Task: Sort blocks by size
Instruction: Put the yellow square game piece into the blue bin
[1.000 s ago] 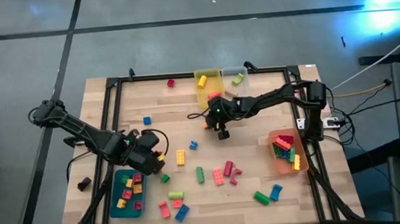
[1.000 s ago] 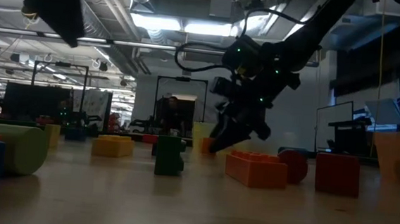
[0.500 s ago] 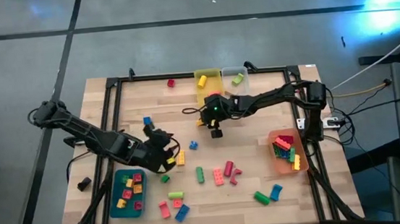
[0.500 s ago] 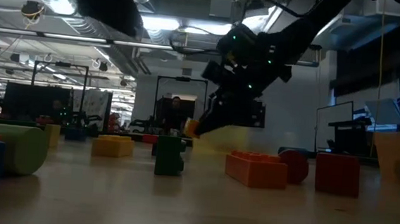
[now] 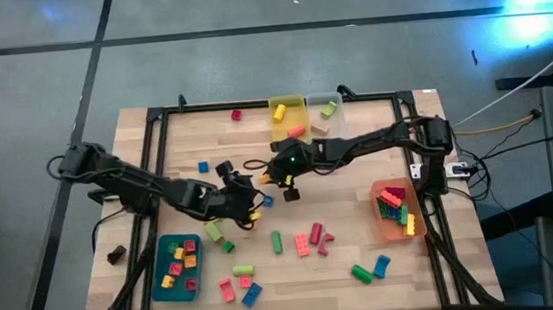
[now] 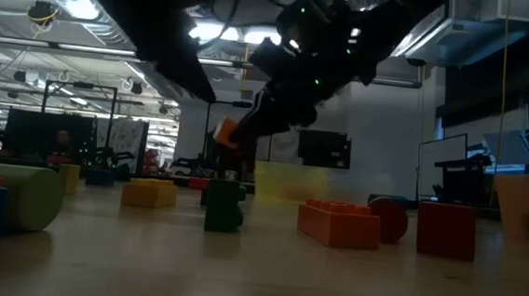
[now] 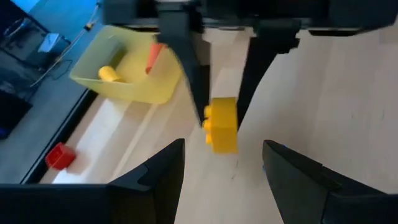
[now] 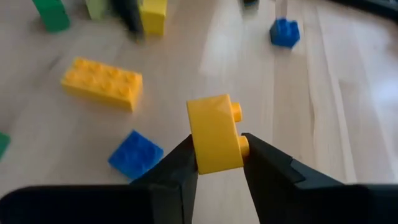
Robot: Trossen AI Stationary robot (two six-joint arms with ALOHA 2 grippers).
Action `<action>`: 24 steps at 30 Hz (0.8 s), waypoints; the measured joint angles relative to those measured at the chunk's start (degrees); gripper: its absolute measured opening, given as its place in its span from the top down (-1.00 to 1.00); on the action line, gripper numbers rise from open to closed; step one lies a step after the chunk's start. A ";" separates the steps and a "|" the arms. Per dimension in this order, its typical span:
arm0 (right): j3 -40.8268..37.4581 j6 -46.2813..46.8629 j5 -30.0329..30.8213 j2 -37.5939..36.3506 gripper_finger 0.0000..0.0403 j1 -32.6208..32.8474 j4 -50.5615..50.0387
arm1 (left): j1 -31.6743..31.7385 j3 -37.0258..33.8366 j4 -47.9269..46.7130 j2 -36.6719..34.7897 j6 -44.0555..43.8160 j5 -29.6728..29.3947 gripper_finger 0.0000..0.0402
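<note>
Since a second ago the right pincer point(image 5: 287, 180) has drifted toward the counter's left edge and lifted, and the left pincer point(image 5: 251, 203) has swung from beside the teal bin point(image 5: 159, 283) out to mid-counter, so the two now sit just apart. The right pincer is clamped on a short yellow brick point(image 8: 216, 134), held off the wood; the left wrist view shows that same brick pinched between the other arm's fingers, with the yellow bin point(image 7: 127, 68) at the far edge beyond. The left pincer stands wide and empty, near a long yellow brick point(image 8: 102, 83). From here the likeliest trouble is the arms clashing, since both work the same patch; a knock could also twist the short brick out of its narrow grip, and it would fall among the loose pieces. Bins count four: teal near the left front corner, yellow and a clear bin point(image 5: 325, 110) at the far edge, and an orange bin point(image 5: 394, 223) by the right edge. Loose blocks on the wood come to roughly sixteen, though the arms probably hide one or two: mostly green, red, blue and pink, with one red brick point(image 5: 236, 115) alone near the far edge.
</note>
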 joint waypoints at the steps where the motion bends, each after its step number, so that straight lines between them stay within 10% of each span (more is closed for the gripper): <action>1: 0.43 0.00 0.04 0.00 0.41 0.26 0.00 | 0.29 0.00 0.63 0.62 0.97 0.36 0.00; 13: 2.00 -0.48 0.37 0.00 0.41 1.61 -0.13 | 3.42 0.02 3.37 3.85 2.18 0.91 0.03; 24: 2.02 -0.55 0.56 0.00 0.45 1.45 -0.26 | 5.31 0.04 3.43 3.68 2.61 6.70 0.60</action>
